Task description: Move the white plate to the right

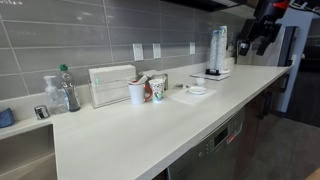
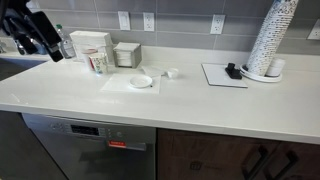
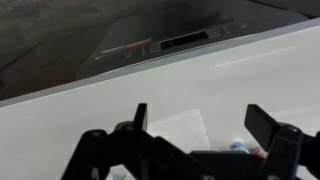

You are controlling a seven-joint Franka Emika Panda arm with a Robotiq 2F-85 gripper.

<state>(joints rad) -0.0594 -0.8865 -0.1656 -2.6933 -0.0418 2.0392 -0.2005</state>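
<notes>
We see the gripper (image 2: 50, 50) hanging high in the air, clear of the countertop (image 2: 200, 105). In the wrist view its jaws stand spread wide with nothing held. The two black fingers (image 3: 140, 115) frame bare counter, the colourful tops of cups and a pale sheet far beyond them; we cannot tell from there whether anything lies on that sheet.

The white plate (image 2: 141, 82) sits well below the jaws and well apart from them, flat on a white napkin (image 2: 128, 88) near the middle of the counter.

In that exterior view a napkin dispenser (image 2: 88, 42) stands against the tiled wall below the jaws, between them and the plate in the picture. A white cup (image 1: 137, 92) and a printed cup (image 1: 158, 88) stand side by side just beside it.

Beyond the plate from the jaws, a small black object (image 2: 233, 71) rests on a white mat (image 2: 215, 78). A tall stack of paper cups (image 2: 272, 40) rises just past it. A dishwasher (image 2: 90, 135) sits under the counter, lower than everything else.
</notes>
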